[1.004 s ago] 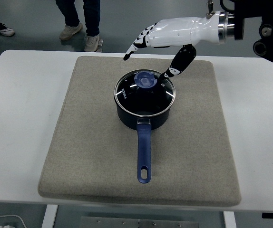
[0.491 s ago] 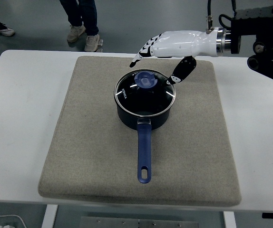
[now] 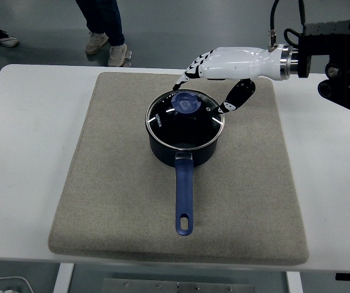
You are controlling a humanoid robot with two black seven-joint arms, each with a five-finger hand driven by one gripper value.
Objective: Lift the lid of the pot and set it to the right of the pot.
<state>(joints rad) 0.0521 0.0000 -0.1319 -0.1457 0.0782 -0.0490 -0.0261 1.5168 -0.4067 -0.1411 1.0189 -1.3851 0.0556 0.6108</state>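
Note:
A dark blue pot [image 3: 184, 149] stands in the middle of a beige mat [image 3: 120, 183], its long blue handle [image 3: 184, 201] pointing toward the near edge. A glass lid [image 3: 186, 120] with a blue knob [image 3: 188, 102] sits on the pot. My right hand [image 3: 208, 85], white with black fingertips, hovers just behind and right of the lid, open, holding nothing. Its fingers [image 3: 190, 70] reach over the lid's far rim and the thumb [image 3: 235, 99] hangs by the right rim. The left arm is out of sight.
The mat covers most of the white table [image 3: 28, 134]. Bare mat lies to the right of the pot [image 3: 257, 165]. A person's legs and shoes [image 3: 105, 43] stand beyond the far edge at top left.
My right hand has moved right and down, from above the far side of the lid to closer beside its right rim. The pot and lid have not moved.

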